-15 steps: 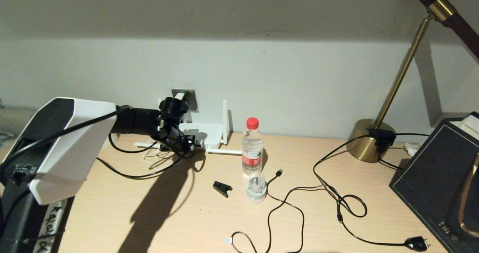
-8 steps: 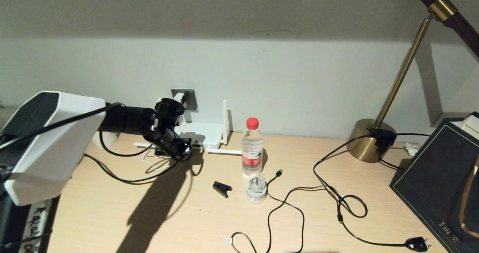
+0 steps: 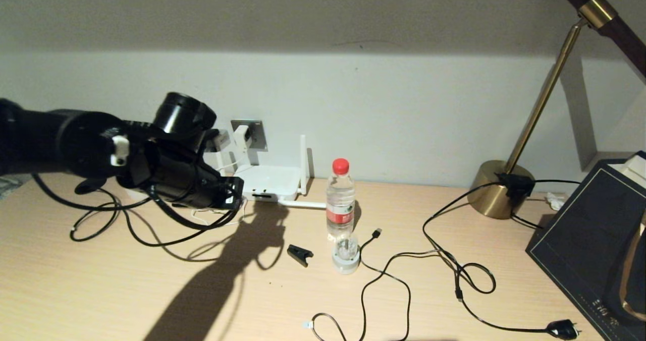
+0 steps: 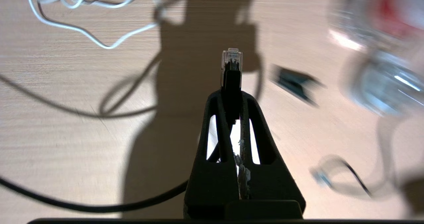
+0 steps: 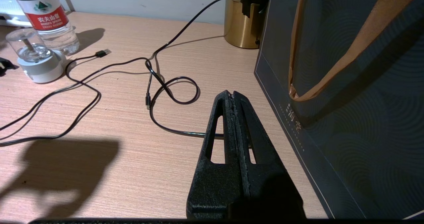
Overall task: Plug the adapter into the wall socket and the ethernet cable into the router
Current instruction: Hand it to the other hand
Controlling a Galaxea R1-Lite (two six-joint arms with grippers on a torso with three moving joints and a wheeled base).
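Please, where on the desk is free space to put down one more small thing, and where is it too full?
Bare wood lies along the desk's near edge on the robot's left, in front of the ethernet cable loops. Another patch lies between the water bottle and the lamp base. It is crowded around the router and among the thin black cables toward the dark bag.

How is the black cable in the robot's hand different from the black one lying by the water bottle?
The ethernet cable has a clear boxy tip and is pinched in the left gripper; the USB cable has a flat metal tip and lies loose on the desk. The ethernet cable looks thicker. Both are black and unplugged.
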